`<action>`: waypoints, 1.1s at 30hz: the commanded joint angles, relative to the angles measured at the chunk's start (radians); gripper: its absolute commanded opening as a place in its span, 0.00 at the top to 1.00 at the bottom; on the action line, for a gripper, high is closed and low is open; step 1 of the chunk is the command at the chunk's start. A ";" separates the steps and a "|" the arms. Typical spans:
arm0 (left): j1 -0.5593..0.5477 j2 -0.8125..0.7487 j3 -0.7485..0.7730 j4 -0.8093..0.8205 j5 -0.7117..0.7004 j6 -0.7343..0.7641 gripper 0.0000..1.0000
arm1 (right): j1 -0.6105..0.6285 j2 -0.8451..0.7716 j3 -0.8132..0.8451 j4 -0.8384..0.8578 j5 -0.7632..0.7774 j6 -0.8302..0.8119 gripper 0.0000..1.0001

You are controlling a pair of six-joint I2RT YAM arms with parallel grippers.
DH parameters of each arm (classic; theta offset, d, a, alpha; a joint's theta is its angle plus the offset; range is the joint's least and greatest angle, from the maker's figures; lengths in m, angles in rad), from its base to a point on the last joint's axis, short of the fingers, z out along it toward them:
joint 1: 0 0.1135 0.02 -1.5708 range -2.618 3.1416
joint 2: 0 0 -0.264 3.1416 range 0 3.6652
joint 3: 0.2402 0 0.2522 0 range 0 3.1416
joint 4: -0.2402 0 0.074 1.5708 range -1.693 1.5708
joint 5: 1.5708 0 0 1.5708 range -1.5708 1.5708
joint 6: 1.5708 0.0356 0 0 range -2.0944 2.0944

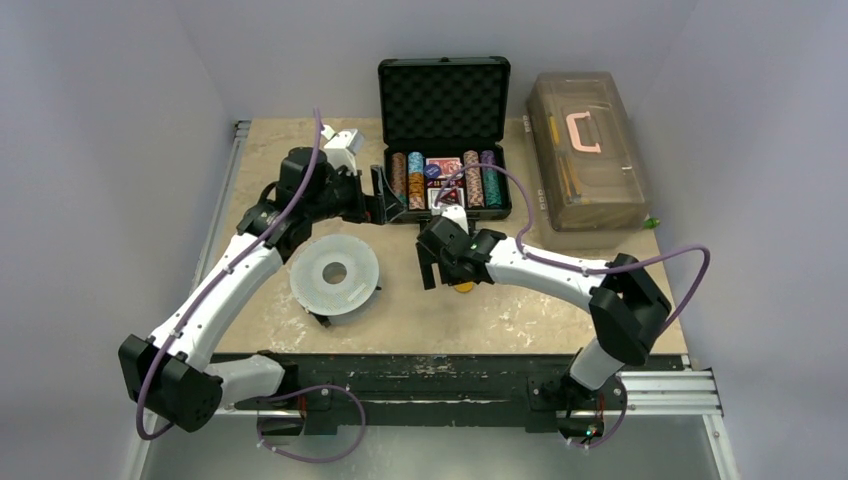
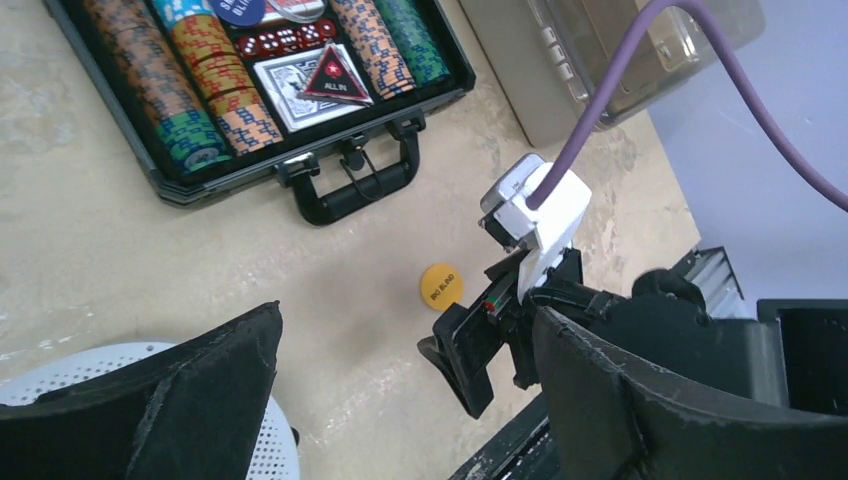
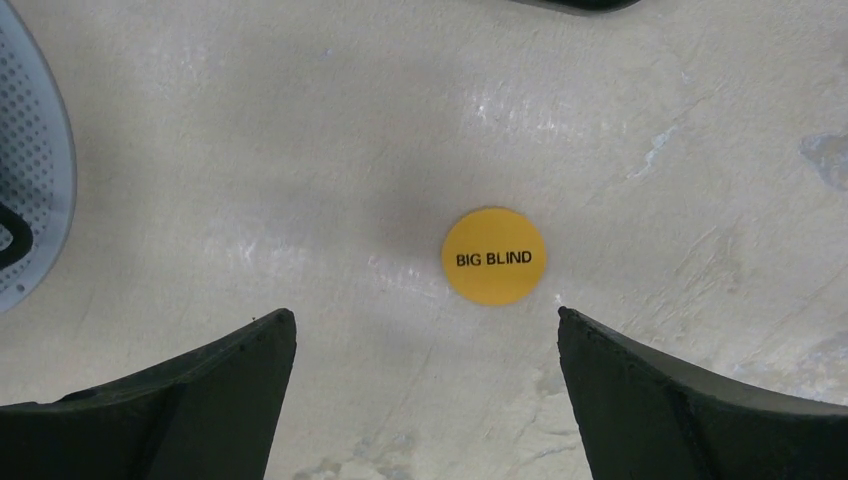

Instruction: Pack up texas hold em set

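The yellow BIG BLIND button (image 3: pixel 494 257) lies flat on the desk (image 3: pixel 250 150) near the briefcase (image 1: pixel 444 100), under the right tool (image 3: pixel 422 325), its jaws apart; thin, light, slippery, likely best pinched across its rim

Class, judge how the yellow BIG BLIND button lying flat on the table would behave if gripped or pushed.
The BIG BLIND button looks thin and stiff, probably light. Flat on the table, it would likely slide, not roll. Its low edge may be hard to pinch.
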State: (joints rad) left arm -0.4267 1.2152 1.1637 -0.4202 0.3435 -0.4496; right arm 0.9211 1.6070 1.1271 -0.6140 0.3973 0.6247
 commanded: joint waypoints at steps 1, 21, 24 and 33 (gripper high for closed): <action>0.002 -0.034 0.013 -0.007 -0.085 0.041 0.07 | -0.075 0.028 0.014 0.061 -0.099 0.001 0.03; 0.006 0.000 0.028 -0.018 -0.053 0.033 0.07 | -0.146 0.136 -0.064 0.104 -0.191 -0.021 0.26; 0.007 0.007 0.030 -0.018 -0.046 0.031 0.07 | -0.145 0.132 -0.077 0.111 -0.178 -0.026 0.31; 0.010 0.020 0.030 -0.017 -0.035 0.026 0.07 | -0.145 0.137 -0.087 0.141 -0.167 -0.024 0.37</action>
State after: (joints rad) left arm -0.4255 1.2308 1.1637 -0.4511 0.2905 -0.4267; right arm 0.7784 1.7473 1.0557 -0.5209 0.2234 0.6018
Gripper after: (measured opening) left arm 0.927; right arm 0.643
